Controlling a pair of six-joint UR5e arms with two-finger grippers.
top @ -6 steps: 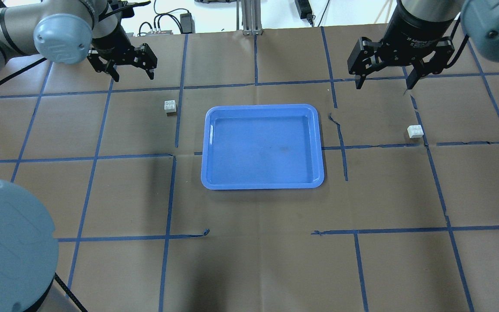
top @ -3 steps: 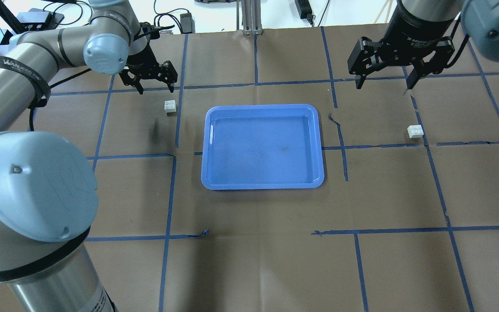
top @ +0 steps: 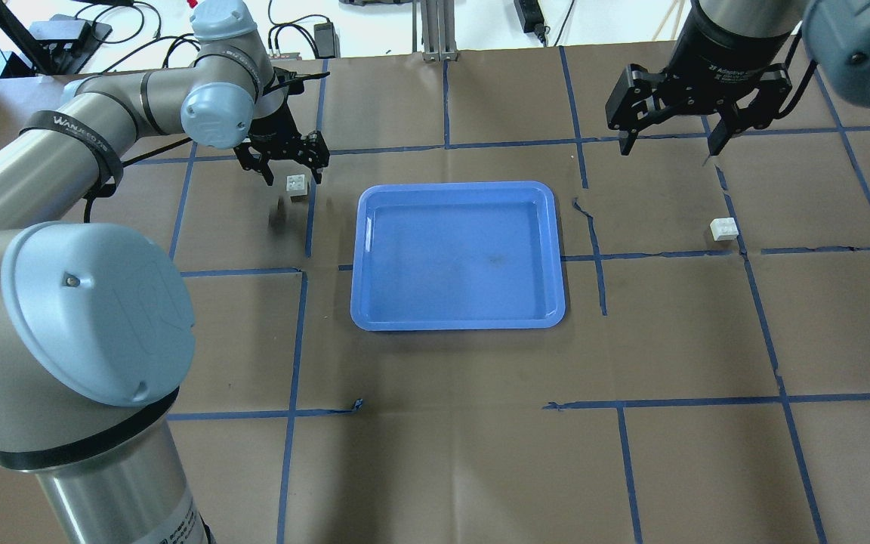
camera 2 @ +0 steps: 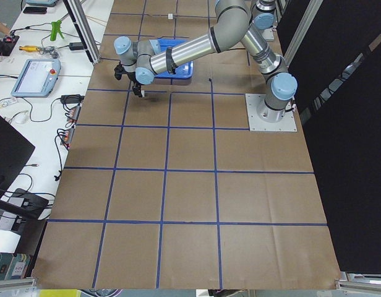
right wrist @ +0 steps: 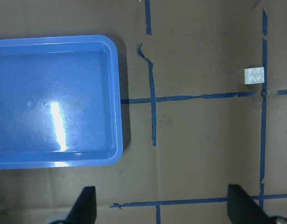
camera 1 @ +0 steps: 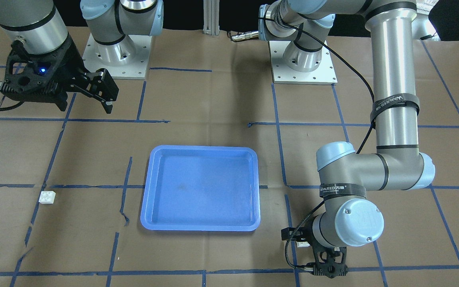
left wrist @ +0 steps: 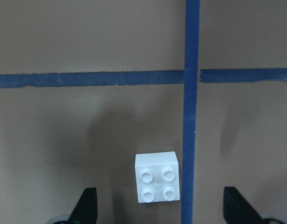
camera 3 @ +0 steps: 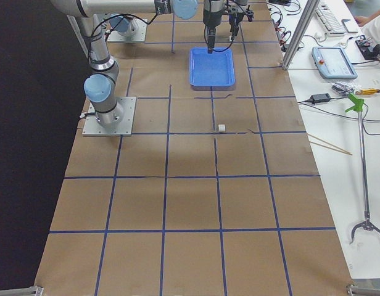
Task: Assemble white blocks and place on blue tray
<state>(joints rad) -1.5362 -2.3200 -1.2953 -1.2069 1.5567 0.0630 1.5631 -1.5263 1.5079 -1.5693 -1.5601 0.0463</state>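
Observation:
One white block (top: 297,184) lies left of the blue tray (top: 458,186). My left gripper (top: 292,175) hangs open right over it. In the left wrist view the block (left wrist: 157,183) sits between the spread fingertips (left wrist: 89,205), untouched. The other white block (top: 724,228) lies right of the tray, also in the right wrist view (right wrist: 254,75), but left of it in the front view (camera 1: 47,197). My right gripper (top: 669,147) is open and empty, high above the table short of that block. The tray (right wrist: 119,102) holds nothing.
Brown paper with blue tape lines covers the table (top: 450,453). The left arm's elbow and forearm (top: 95,136) stretch over the table's left side. Both arm bases (camera 1: 301,59) stand at the robot's edge.
My left arm has swung right and down, bringing its open gripper from the far left over the left white block. The right arm, both blocks and the tray have not moved.

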